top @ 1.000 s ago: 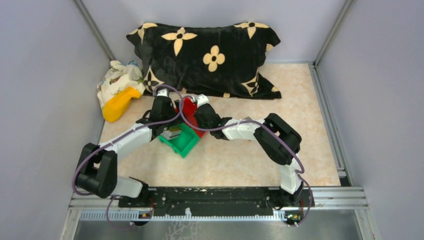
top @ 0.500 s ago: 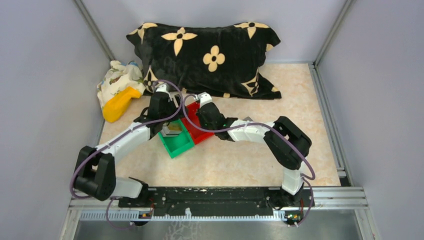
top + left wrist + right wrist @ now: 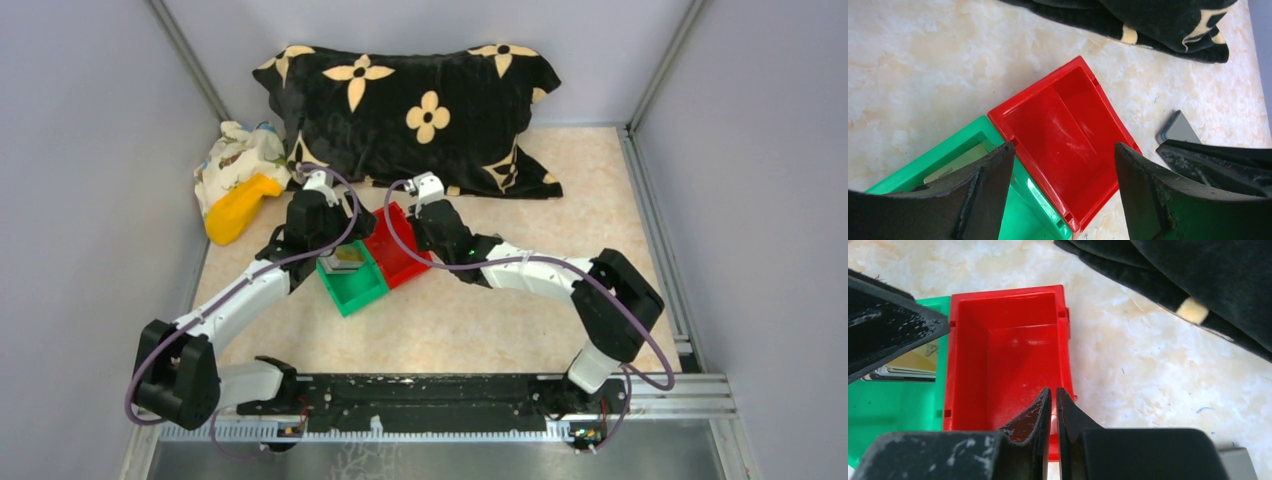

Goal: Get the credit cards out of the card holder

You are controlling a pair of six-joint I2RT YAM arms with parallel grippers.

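Note:
The card holder (image 3: 1178,129) shows only as a grey corner on the table right of the red bin (image 3: 1063,135); its corner (image 3: 1239,462) also shows in the right wrist view. Cards (image 3: 918,362) lie in the green bin (image 3: 352,285), with a card (image 3: 955,162) visible beside my left finger. My left gripper (image 3: 1063,147) hangs open over the seam between the two bins, holding nothing. My right gripper (image 3: 1054,390) hovers at the red bin's (image 3: 1003,360) near right corner, its jaws a narrow slit apart with nothing between them. The red bin looks empty.
A black pillow with cream flowers (image 3: 420,110) lies along the back. A patterned cloth (image 3: 235,160) and a yellow object (image 3: 238,208) sit at the back left. Grey walls close in both sides, and the two bins (image 3: 400,258) touch at mid-table.
My right gripper has drawn back and to the right, and its jaws have parted slightly. The bins have turned a little. My left gripper moved slightly toward the back.

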